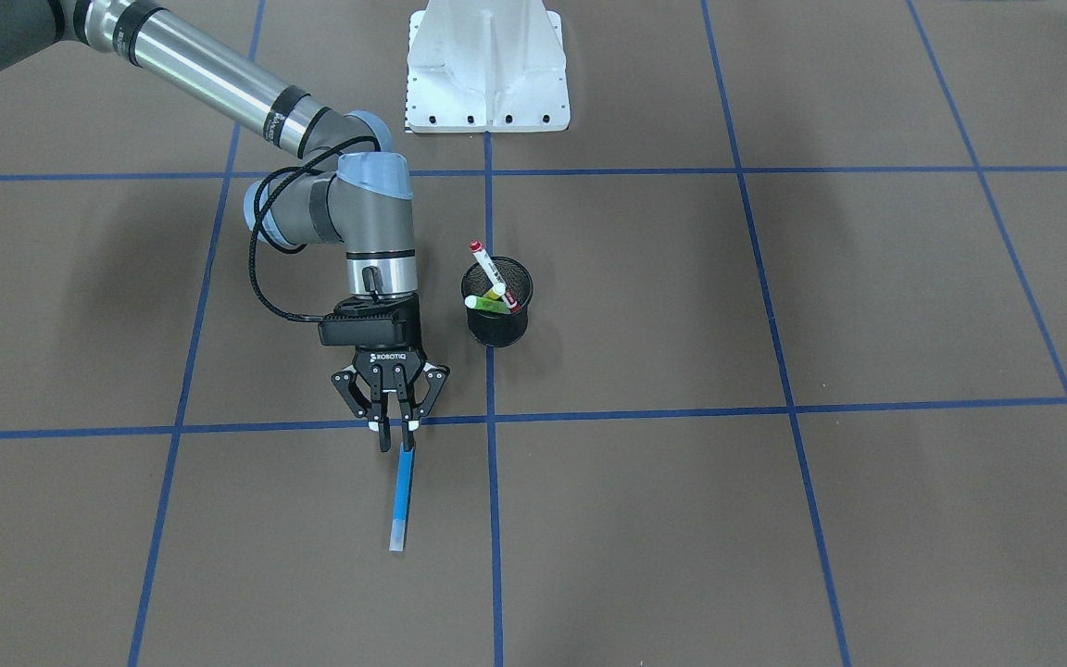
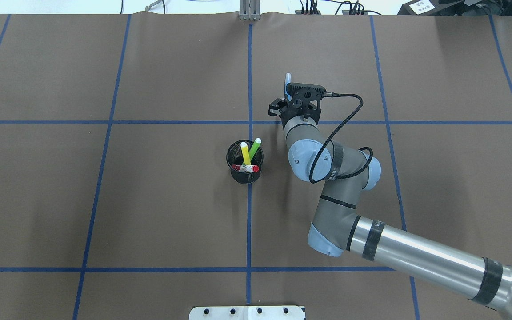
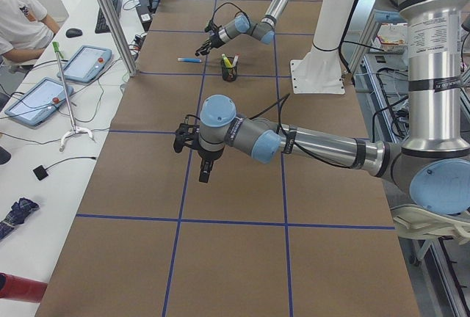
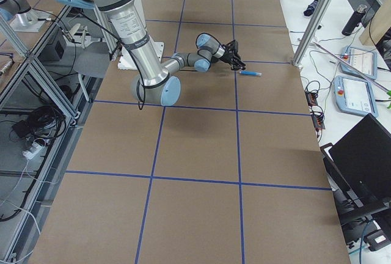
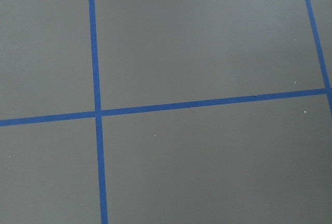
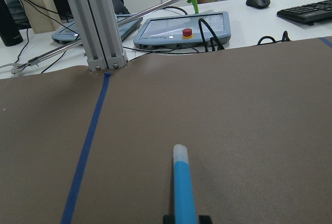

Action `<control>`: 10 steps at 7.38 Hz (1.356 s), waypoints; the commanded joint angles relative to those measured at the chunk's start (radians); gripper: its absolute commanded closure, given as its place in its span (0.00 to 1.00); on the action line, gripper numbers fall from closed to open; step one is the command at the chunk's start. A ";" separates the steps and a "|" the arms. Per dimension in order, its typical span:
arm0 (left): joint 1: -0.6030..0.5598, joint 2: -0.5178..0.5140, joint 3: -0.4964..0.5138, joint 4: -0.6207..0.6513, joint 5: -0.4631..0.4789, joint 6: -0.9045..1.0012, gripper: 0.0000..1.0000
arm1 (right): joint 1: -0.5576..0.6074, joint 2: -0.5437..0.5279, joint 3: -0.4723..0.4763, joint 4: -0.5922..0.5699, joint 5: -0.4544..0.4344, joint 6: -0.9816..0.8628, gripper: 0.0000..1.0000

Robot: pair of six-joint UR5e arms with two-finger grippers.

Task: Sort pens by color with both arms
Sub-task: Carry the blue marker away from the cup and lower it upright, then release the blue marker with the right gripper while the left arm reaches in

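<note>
Exterior front-facing view: right gripper (image 1: pixel 398 435) letting go of one end of the blue pen (image 1: pixel 401 500), low along the table (image 1: pixel 774 519) near the cup (image 1: pixel 496 329) of other pens (image 1: pixel 494 276), where so end-on a hold may let it swing or slip; left gripper (image 3: pixel 205 174) state cannot be told.

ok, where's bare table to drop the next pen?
Bare: the squares on the robot's left, between the mesh cup and the left tool. Crowded: the cup's right side, where the right arm reaches in and the right tool sits at the blue pen.
</note>
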 commanded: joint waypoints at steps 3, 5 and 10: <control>0.101 -0.114 -0.004 -0.054 -0.009 -0.392 0.01 | 0.012 -0.074 0.175 0.004 0.065 -0.109 0.01; 0.239 -0.260 -0.001 -0.056 -0.001 -0.658 0.01 | 0.080 -0.241 0.359 0.004 0.223 -0.112 0.01; 0.734 -0.772 -0.030 0.391 0.250 -1.330 0.00 | 0.428 -0.477 0.467 0.004 0.830 -0.129 0.01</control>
